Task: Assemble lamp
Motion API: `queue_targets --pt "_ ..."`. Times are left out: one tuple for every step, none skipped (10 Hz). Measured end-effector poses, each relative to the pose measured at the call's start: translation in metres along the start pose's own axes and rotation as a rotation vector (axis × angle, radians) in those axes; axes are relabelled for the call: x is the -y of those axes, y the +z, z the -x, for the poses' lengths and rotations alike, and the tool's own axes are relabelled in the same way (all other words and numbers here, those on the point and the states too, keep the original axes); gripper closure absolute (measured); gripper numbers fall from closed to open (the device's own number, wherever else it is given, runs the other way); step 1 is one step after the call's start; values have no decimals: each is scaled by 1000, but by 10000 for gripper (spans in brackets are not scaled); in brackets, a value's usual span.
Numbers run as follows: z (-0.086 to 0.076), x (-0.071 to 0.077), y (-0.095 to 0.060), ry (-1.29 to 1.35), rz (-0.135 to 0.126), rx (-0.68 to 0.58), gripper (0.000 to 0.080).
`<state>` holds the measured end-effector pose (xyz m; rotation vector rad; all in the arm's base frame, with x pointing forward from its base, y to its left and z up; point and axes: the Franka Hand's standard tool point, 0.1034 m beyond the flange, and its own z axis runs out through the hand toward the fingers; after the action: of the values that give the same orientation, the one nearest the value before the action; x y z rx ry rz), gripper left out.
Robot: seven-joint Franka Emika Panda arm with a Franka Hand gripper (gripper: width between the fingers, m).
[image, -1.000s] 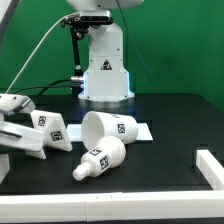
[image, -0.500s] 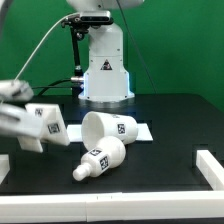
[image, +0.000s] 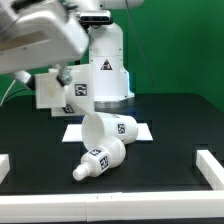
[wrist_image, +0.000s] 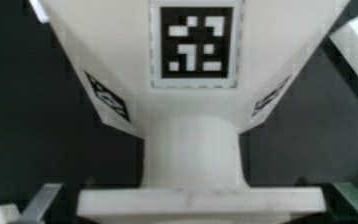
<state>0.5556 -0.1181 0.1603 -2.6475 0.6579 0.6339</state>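
Observation:
My gripper [image: 57,74] is shut on the blocky white lamp base [image: 64,94] and holds it in the air at the exterior view's left, well above the black table. In the wrist view the base [wrist_image: 195,110] fills the picture, its square tag facing the camera, and its flat end sits clamped between my gripper's [wrist_image: 197,203] fingers [wrist_image: 44,204]. The tapered shade [image: 112,128] lies on its side at the table's middle. The ball bulb [image: 100,158] lies on its side just in front of it.
The marker board [image: 144,131] lies flat under and behind the shade. The white robot body [image: 106,68] stands at the back. White rails stand at the table's left edge [image: 4,166] and right edge [image: 210,166].
The gripper has lifted the lamp base off the table at the left and carried it up and toward the back. The shade and bulb have not moved.

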Motion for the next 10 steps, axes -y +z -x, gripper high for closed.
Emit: queue_targets --pt "-2 -4 0 -9 -1 -64 269" --pt "-7 -6 -3 -5 -1 -139 269" --pt "-9 -4 -4 -9 2 -202 269" --pt "-12 2 -6 -17 8 -287 269" --pt "-7 28 -10 -39 29 -375 269" --pt "-7 64 -10 -108 43 -514 269" --pt "-5 92 -1 -156 59 -589 269" --pt "-8 116 6 -177 80 -659 269" --pt "-6 136 17 -194 87 -737 269" --pt "-6 135 18 -211 81 -779 269"
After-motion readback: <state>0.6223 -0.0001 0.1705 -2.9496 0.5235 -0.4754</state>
